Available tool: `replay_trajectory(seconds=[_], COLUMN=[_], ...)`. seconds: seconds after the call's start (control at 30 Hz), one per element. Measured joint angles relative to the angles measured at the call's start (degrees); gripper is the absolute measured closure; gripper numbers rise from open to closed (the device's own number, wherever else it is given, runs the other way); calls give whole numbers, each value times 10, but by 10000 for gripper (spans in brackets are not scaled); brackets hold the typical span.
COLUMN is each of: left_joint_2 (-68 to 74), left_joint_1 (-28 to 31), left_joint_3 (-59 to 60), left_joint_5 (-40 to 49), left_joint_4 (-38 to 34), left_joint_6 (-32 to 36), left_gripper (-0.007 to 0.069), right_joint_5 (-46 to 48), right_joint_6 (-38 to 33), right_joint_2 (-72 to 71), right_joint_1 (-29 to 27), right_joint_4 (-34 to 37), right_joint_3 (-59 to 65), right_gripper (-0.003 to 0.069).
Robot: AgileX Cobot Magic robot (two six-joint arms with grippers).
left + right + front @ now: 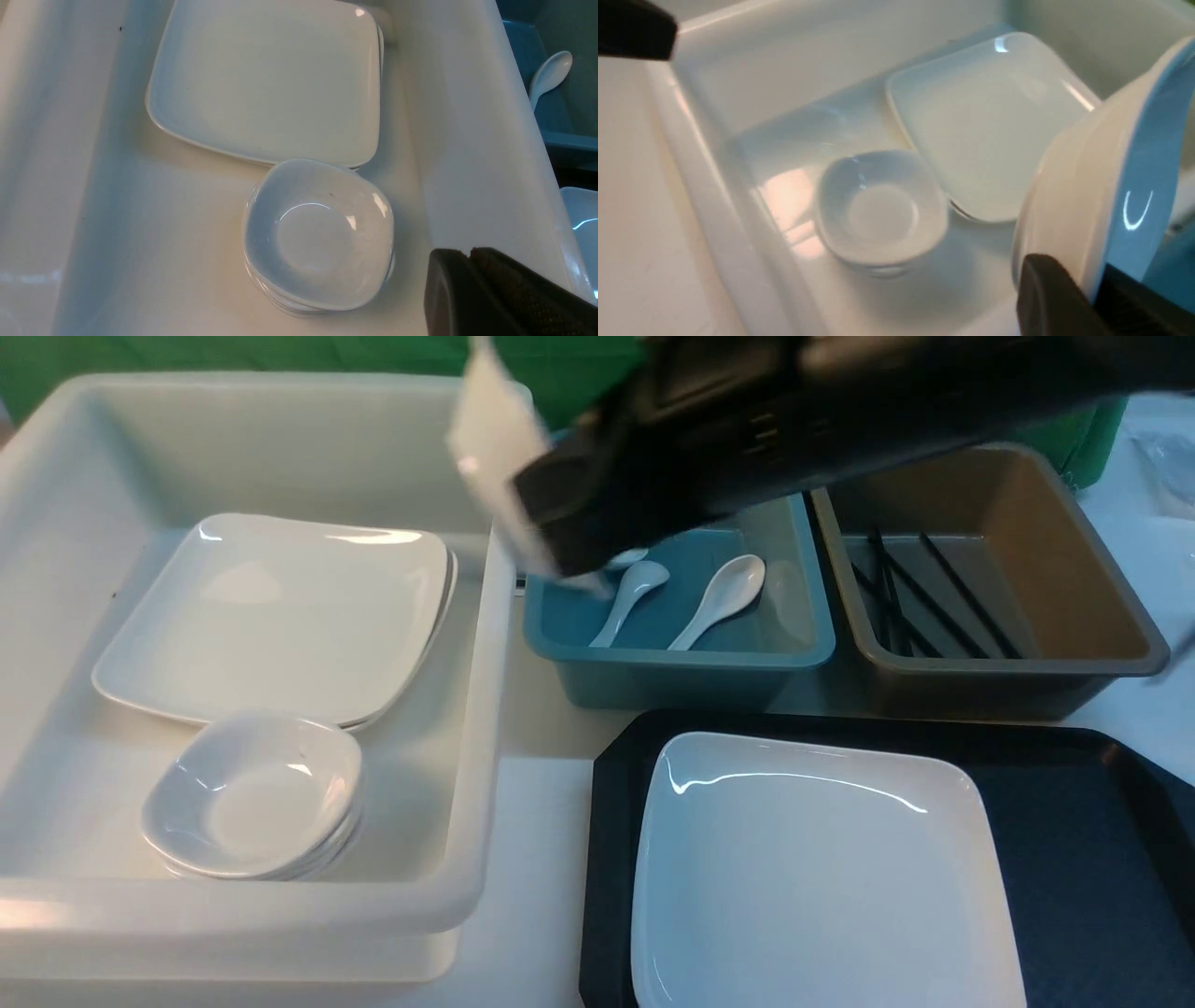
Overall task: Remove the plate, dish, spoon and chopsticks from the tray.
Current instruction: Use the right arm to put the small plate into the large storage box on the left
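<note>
A large white square plate (822,877) lies on the black tray (1074,859) at the front right. My right gripper (551,537) is shut on the rim of a small white dish (495,448), held tilted in the air above the wall between the white tub and the blue tub. In the right wrist view the dish (1087,186) fills the side next to the fingers (1045,298). A white spoon (719,597) lies in the blue tub. Black chopsticks (924,597) lie in the brown tub. My left gripper (469,254) is shut and empty by the white tub's wall.
The white tub (56,476) at the left holds stacked square plates (280,616) and stacked small bowls (252,793). The blue tub (672,658) also holds a smaller spoon (630,597). The brown tub (1074,551) stands at the back right, behind the tray.
</note>
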Motion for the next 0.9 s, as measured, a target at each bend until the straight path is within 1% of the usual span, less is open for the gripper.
replay_trajectory(seconds=[0.07,0.27,0.4,0.67,0.8,0.83,0.87,0.9], left_joint_2=[0,0,0,0,0,0,0,0], left_joint_1=[0,0,0,0,0,0,0,0], left_joint_3=[0,0,0,0,0,0,0,0], left_joint_5=[-2,-3,-3,-10,-14,-14,-14,-15], left_joint_4=[9,74,101,105,105,105,105,105], left_joint_6=[-11,-58,-71,-75,-75,-75,-75,-75], left_gripper=[609,609,609,609,608,609,609,609], right_joint_5=[-8,-14,-22,-47,-51,-51,-51,-50], right_joint_6=[-1,-6,-25,-57,-59,-59,-59,-59], right_joint_2=[65,196,252,300,303,304,304,304], right_joint_1=[34,79,89,90,91,91,91,91], right_joint_4=[0,-3,-5,-6,-5,-5,-5,-4], right_joint_3=[-41,-125,-159,-169,-169,-169,-169,-169], right_gripper=[592,592,592,584,529,502,459,439])
